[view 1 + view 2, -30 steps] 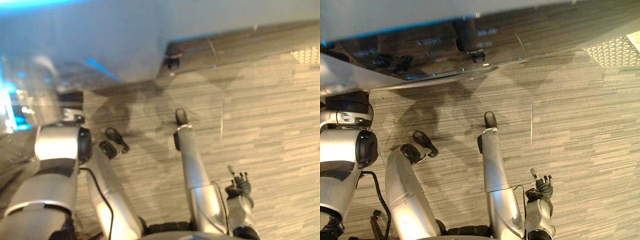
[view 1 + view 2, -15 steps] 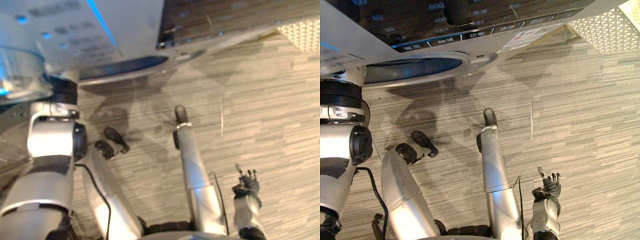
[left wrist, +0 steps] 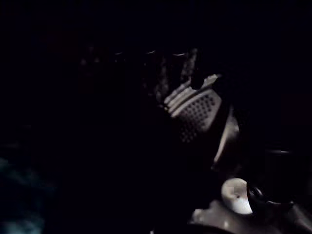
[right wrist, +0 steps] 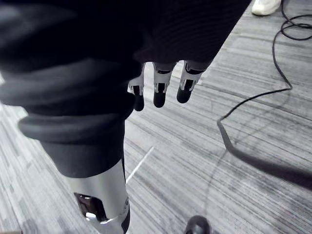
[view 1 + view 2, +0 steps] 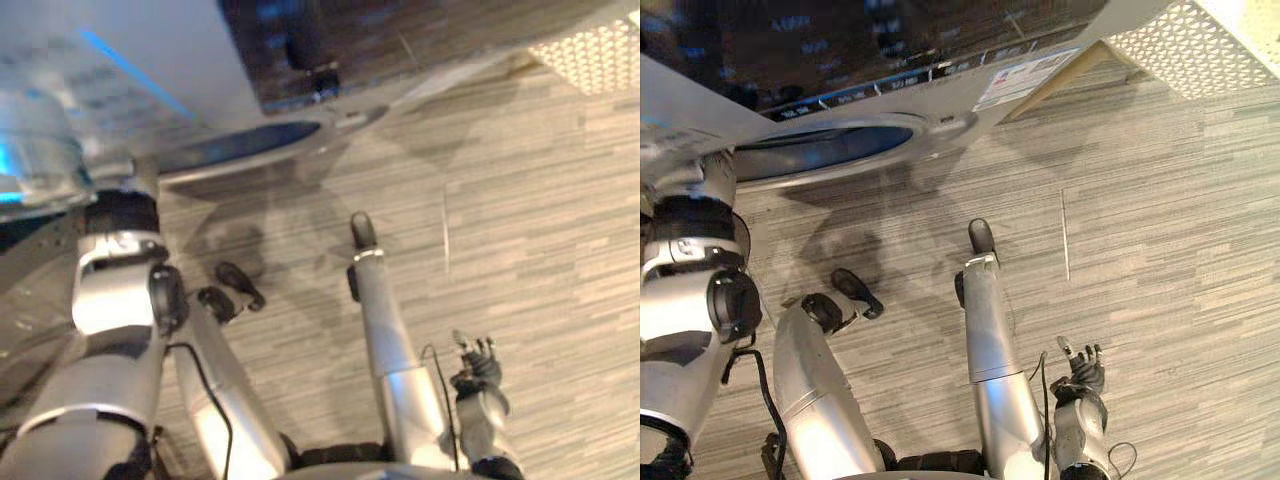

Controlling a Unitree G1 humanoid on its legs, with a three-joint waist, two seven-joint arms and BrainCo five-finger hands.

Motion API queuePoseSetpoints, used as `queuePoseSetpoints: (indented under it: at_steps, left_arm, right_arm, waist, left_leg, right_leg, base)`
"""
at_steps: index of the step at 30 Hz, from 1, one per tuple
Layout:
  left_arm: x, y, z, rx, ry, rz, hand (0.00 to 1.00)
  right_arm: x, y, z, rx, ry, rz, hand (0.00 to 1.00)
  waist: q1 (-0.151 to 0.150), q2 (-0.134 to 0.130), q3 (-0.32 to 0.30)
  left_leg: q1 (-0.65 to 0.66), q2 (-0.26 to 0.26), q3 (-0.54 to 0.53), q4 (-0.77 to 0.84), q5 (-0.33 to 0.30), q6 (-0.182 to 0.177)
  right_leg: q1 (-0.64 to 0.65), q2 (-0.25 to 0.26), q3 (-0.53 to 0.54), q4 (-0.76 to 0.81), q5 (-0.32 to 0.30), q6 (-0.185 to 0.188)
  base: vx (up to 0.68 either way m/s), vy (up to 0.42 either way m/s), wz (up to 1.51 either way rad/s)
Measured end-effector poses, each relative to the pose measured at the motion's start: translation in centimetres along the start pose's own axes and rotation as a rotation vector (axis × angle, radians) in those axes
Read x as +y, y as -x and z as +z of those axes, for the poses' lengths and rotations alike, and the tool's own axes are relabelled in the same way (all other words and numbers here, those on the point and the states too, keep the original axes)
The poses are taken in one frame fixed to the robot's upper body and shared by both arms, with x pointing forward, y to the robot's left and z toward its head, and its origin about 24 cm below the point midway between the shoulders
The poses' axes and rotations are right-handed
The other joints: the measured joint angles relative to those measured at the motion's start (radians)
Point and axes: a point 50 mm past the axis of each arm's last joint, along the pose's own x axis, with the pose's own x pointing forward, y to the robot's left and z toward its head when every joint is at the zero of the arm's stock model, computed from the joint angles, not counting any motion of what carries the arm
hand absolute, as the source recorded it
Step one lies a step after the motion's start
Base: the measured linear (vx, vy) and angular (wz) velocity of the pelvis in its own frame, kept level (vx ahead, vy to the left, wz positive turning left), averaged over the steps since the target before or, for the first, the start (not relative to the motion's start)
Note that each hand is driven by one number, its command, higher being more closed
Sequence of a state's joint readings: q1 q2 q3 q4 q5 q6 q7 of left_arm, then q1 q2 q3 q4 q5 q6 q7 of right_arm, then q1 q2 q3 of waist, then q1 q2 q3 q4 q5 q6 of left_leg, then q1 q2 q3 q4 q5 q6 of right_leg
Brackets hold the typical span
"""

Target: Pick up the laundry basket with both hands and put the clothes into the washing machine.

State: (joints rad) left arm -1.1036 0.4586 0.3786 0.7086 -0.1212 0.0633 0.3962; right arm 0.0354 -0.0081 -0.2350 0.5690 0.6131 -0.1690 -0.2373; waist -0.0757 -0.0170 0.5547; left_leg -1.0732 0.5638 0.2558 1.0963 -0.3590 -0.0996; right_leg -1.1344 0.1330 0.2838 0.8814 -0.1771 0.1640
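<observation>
The washing machine (image 5: 970, 115) faces the robot (right robot hand (image 5: 1083, 377) hangs slack).

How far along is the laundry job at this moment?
Not done yet; the right hand hangs open and empty above the carpet. In hand: the left arm reaches up to the washing machine, by its door opening. Left: I cannot tell whether the clothes are inside.

Washer (image 5: 960, 125) blocks ahead; floor (image 5: 1160, 250) on rt open.
</observation>
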Motion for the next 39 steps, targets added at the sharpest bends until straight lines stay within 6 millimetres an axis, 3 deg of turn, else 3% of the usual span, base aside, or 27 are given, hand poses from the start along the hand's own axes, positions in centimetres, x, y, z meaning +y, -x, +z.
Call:
queuePoseSetpoints:
  at_steps: [1,2,5,7,8,10,12,14,18,20,23,24,25,27,31,34,39]
  left_arm:
    - [0.2,0.3,-1.0,0.029,0.002,0.006,0.00]
    - [0.6,1.2,-3.4,0.093,-0.004,0.010,0.00]
    - [-0.3,3.9,-7.9,0.220,0.009,-0.035,0.00]
    - [-0.8,7.7,-13.1,0.397,0.001,-0.053,0.00]
    - [-0.7,8.8,-14.3,0.440,-0.006,-0.057,0.00]
    - [-0.4,13.9,-19.0,0.616,-0.062,-0.083,0.00]
    - [0.3,17.5,-21.7,0.730,-0.122,-0.111,0.00]
    - [1.7,23.5,-24.7,0.870,-0.220,-0.178,0.00]
    - [6.3,29.8,-27.3,1.043,-0.335,-0.186,0.00]
    - [9.0,31.6,-28.0,1.102,-0.373,-0.152,0.00]
    - [11.2,33.8,-28.4,1.175,-0.407,-0.137,0.00]
    - [13.5,36.2,-28.8,1.275,-0.457,-0.127,0.00]
    - [14.0,36.8,-28.9,1.297,-0.473,-0.128,0.00]
    - [14.9,37.6,-29.0,1.330,-0.513,-0.157,0.00]
    - [17.1,37.6,-29.0,1.360,-0.592,-0.178,0.00]
    - [19.1,38.3,-28.8,1.398,-0.644,-0.176,0.00]
    - [20.2,39.0,-28.6,1.426,-0.662,-0.155,0.00]
  right_arm:
    - [0.0,0.0,0.0,0.001,0.001,0.001,0.00]
    - [0.1,0.0,0.0,0.001,0.010,0.003,0.00]
    - [0.4,-0.1,-0.1,0.010,0.034,0.010,0.00]
    - [0.7,-0.4,-0.3,0.029,0.047,0.008,0.00]
    - [0.8,-0.5,-0.4,0.037,0.058,0.008,0.00]
    - [1.1,-1.0,-0.4,0.059,0.084,0.000,0.00]
    - [0.7,-1.1,-0.5,0.068,0.095,-0.023,0.00]
    - [-0.5,-1.2,-0.8,0.096,0.126,-0.071,0.00]
    - [-1.5,-0.8,-2.4,0.168,0.162,-0.106,0.00]
    - [-1.9,-0.3,-3.2,0.196,0.160,-0.114,0.00]
    - [-3.4,0.4,-4.5,0.253,0.178,-0.153,0.00]
    - [-5.2,1.0,-5.6,0.315,0.169,-0.213,0.00]
    - [-5.7,1.2,-5.9,0.332,0.166,-0.235,0.00]
    - [-7.5,1.8,-6.7,0.388,0.165,-0.296,0.00]
    - [-9.3,2.5,-7.5,0.454,0.180,-0.349,0.00]
    - [-9.9,2.9,-7.8,0.483,0.206,-0.349,0.00]
    - [-10.0,2.8,-7.8,0.505,0.257,-0.321,0.00]
  waist:
    - [0.004,0.004,0.000]
    - [0.011,0.009,0.000]
    - [0.020,0.009,0.000]
    - [0.034,0.011,-0.001]
    - [0.033,0.011,-0.001]
    - [0.042,0.013,-0.002]
    - [0.044,0.028,-0.013]
    - [0.056,0.052,-0.058]
    - [0.074,0.075,-0.183]
    - [0.084,0.077,-0.228]
    - [0.093,0.070,-0.286]
    - [0.089,0.065,-0.348]
    - [0.088,0.063,-0.357]
    - [0.089,0.058,-0.385]
    - [0.084,0.043,-0.405]
    - [0.086,0.034,-0.425]
    - [0.090,0.033,-0.435]
  left_leg:
    - [0.011,0.001,0.002,-0.010,0.001,-0.002]
    - [0.034,0.005,0.008,-0.028,0.005,-0.004]
    - [0.094,0.002,0.020,-0.072,0.019,-0.011]
    - [0.170,-0.016,0.029,-0.127,0.037,-0.020]
    - [0.189,-0.025,0.029,-0.145,0.043,-0.020]
    - [0.280,-0.056,0.034,-0.216,0.066,-0.026]
    - [0.344,-0.079,0.029,-0.259,0.072,-0.026]
    - [0.454,-0.120,0.029,-0.322,0.083,-0.026]
    - [0.594,-0.183,0.038,-0.419,0.096,-0.015]
    - [0.676,-0.214,0.043,-0.491,0.119,-0.016]
    - [0.744,-0.251,0.040,-0.583,0.153,-0.021]
    - [0.800,-0.292,0.034,-0.705,0.207,-0.031]
    - [0.824,-0.306,0.031,-0.750,0.229,-0.032]
    - [0.896,-0.343,0.011,-0.889,0.299,-0.037]
    - [0.984,-0.373,-0.032,-1.047,0.380,-0.038]
    - [1.027,-0.378,-0.053,-1.086,0.391,-0.042]
    - [1.042,-0.380,-0.073,-1.101,0.402,-0.043]
  right_leg:
    - [0.012,0.001,0.000,-0.014,0.004,0.000]
    - [0.034,0.002,-0.003,-0.036,0.010,-0.005]
    - [0.091,-0.004,-0.008,-0.070,0.013,-0.009]
    - [0.159,-0.017,-0.016,-0.102,0.012,-0.011]
    - [0.178,-0.026,-0.022,-0.111,0.011,-0.013]
    - [0.265,-0.059,-0.041,-0.149,0.007,-0.020]
    - [0.338,-0.081,-0.061,-0.171,0.001,-0.030]
    - [0.448,-0.119,-0.094,-0.201,-0.010,-0.038]
    - [0.593,-0.179,-0.121,-0.269,-0.027,-0.035]
    - [0.678,-0.208,-0.139,-0.325,-0.026,-0.035]
    - [0.751,-0.240,-0.167,-0.385,-0.021,-0.035]
    - [0.815,-0.265,-0.199,-0.480,0.006,-0.036]
    - [0.841,-0.273,-0.208,-0.517,0.019,-0.032]
    - [0.923,-0.289,-0.247,-0.629,0.062,-0.034]
    - [1.032,-0.299,-0.313,-0.735,0.090,-0.034]
    - [1.090,-0.299,-0.341,-0.771,0.090,-0.034]
    - [1.118,-0.298,-0.367,-0.784,0.090,-0.035]
  base:
    - [0.06,0.039,-0.09]
    - [0.06,0.038,-0.05]
    - [0.10,0.042,0.07]
    - [0.12,0.037,0.21]
    - [0.13,0.015,0.35]
    - [0.11,0.030,0.45]
    - [0.13,0.054,0.50]
    - [0.14,0.029,0.59]
    - [0.14,0.030,0.42]
    - [0.12,0.013,0.36]
    - [0.13,-0.012,0.43]
    - [0.16,0.000,0.48]
    - [0.18,0.014,0.53]
    - [0.15,0.014,0.40]
    - [0.11,0.006,0.41]
    - [0.09,0.002,0.27]
    - [0.00,-0.010,0.17]
